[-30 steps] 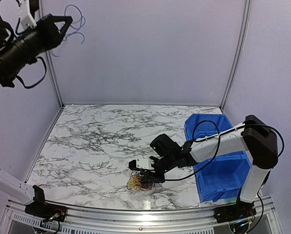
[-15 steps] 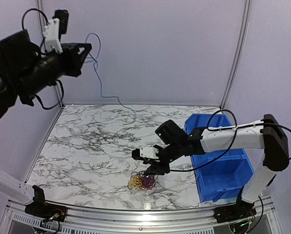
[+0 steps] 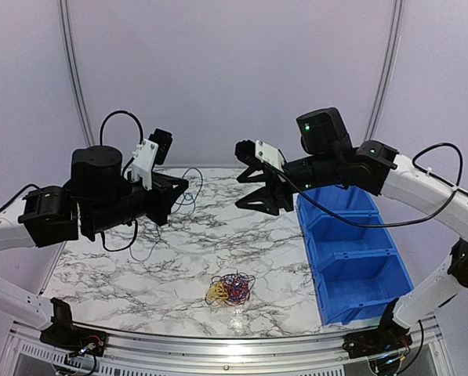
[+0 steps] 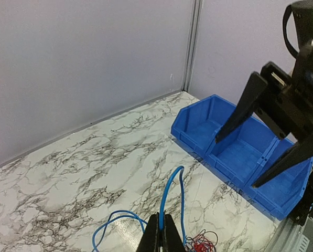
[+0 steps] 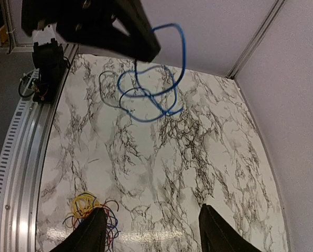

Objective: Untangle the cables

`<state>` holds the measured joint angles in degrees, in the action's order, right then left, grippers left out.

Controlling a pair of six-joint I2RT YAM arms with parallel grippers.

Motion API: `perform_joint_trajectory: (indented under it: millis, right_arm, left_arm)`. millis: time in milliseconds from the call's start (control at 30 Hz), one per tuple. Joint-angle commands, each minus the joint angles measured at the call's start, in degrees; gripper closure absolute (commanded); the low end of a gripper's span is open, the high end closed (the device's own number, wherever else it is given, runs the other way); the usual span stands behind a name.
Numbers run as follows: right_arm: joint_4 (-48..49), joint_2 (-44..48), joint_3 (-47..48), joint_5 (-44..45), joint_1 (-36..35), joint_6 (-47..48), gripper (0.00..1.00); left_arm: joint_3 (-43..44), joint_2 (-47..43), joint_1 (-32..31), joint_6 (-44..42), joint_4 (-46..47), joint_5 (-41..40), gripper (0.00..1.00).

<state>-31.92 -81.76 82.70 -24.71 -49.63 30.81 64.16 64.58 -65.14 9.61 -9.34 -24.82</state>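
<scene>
One blue cable (image 4: 169, 194) pinched by left end effector (image 4: 160, 218); right (image 3: 240, 193) agape

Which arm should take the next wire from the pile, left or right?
Right, probably. The right gripper is open and empty, with nothing to put down first. The left gripper is shut on a blue cable that dangles from it. The bundle lies between both arms.

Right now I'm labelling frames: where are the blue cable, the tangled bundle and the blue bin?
blue cable (image 4: 164, 194), left wrist view, rising strand.
tangled bundle (image 3: 230, 289), top view, pile's middle.
blue bin (image 3: 359, 288), top view, front compartment's floor.
</scene>
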Motion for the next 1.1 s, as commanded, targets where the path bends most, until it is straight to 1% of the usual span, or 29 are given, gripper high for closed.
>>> perform_joint_trajectory:
  millis: [0,200,300,400,467,500,533,633,700,733,767,833,867,900,1067]
  right_arm:
    - [-1.21,-3.19,6.11,-5.7,0.5,-5.93,0.36]
    - [-0.96,-8.77,10.67,-11.5,0.5,-9.04,0.34]
    - [-0.84,-10.52,11.07,-14.96,0.5,-9.01,0.37]
    - [-1.02,-11.59,11.8,-17.88,0.52,-9.29,0.49]
    - [-1.28,-11.85,12.06,-19.16,0.5,-9.29,0.61]
    - [-1.09,-11.73,11.94,-19.52,0.5,-9.32,0.66]
    - [-0.83,-11.45,11.7,-19.84,0.5,-9.38,0.73]
    - [-0.35,-10.77,11.2,-19.47,0.57,-9.52,0.99]
    - [-0.29,-10.28,10.88,-17.94,0.63,-9.27,1.0]
    - [-0.34,-9.94,10.6,-16.75,0.8,-8.88,1.0]
    - [-0.41,-9.4,10.31,-15.43,1.07,-8.39,1.0]
    - [-0.57,-7.91,9.33,-12.76,2.53,-6.96,1.0]
    - [-0.57,-6.98,8.68,-11.79,3.81,-6.52,1.0]
    - [-0.58,-5.94,8.03,-11.09,5.25,-6.28,1.0]
    - [0.44,-0.61,4.97,-10.56,14.4,-5.9,1.0]
  left_arm:
    - [-1.52,0.66,0.19,1.9,4.86,5.61,1.0]
    - [-1.93,2.57,0.19,2.53,5.1,9.67,1.0]
    - [-2.02,3.3,0.2,2.78,5.7,10.82,1.0]
    - [-2.28,3.9,0.19,2.98,6.16,11.53,1.0]
    - [-2.37,4.13,0.19,2.98,6.33,11.84,1.0]
    - [-2.44,4.15,0.19,3.03,6.42,11.95,1.0]
    - [-2.58,4.23,0.19,2.97,6.61,11.97,1.0]
    - [-2.87,4.24,0.19,2.97,6.88,11.83,1.0]
    - [-2.99,4.18,0.19,2.84,6.88,11.37,1.0]
    - [-3.11,4.16,0.19,2.84,6.94,10.95,0.89]
    - [-3.22,4.09,0.2,2.83,6.81,10.29,0.74]
    - [-3.84,3.39,0.19,2.85,6.81,8.57,0.54]
    - [-4.52,2.84,0.19,2.92,6.84,8.0,0.48]
    - [-5.28,2.2,0.19,3.1,6.92,7.42,0.44]
    - [-9.4,-0.25,0.22,1.56,8.06,3.76,0.35]
